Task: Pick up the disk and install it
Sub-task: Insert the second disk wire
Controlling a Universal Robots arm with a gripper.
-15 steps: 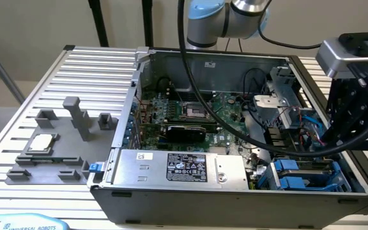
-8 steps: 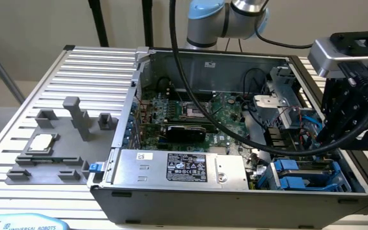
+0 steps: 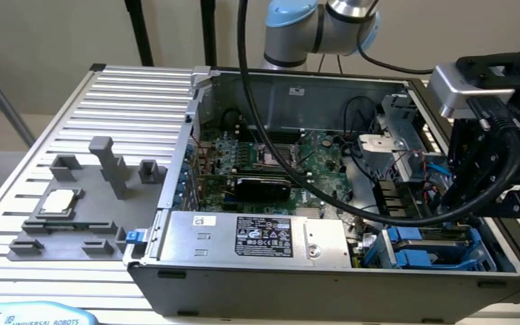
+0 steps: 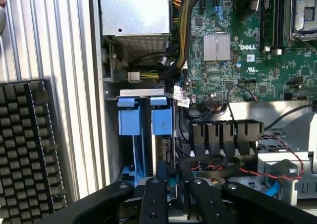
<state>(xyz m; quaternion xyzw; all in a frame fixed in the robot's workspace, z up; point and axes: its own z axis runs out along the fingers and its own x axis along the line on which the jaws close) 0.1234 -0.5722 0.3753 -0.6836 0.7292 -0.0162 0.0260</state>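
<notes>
The disk (image 4: 164, 152) stands edge-on in the blue drive bay (image 4: 148, 117) at the front corner of the open computer case (image 3: 332, 284). I see its thin metal side and a blue rail running down between my fingers. My gripper (image 4: 174, 187) sits right over the bay, its black fingers (image 4: 152, 204) part open around the disk's near end. In the exterior view the gripper (image 3: 463, 203) hangs over the bay's blue plastic (image 3: 422, 247) on that view's right, and it hides the disk there.
A silver power supply (image 3: 260, 237) with a black label lies beside the bay. The green motherboard (image 3: 278, 159) fills the case floor. Thick black cables (image 3: 269, 101) loop across the case. A grey fixture (image 3: 70, 217) with a CPU chip (image 3: 57, 202) sits on the ribbed table. Red wires (image 4: 277, 169) run near the fingers.
</notes>
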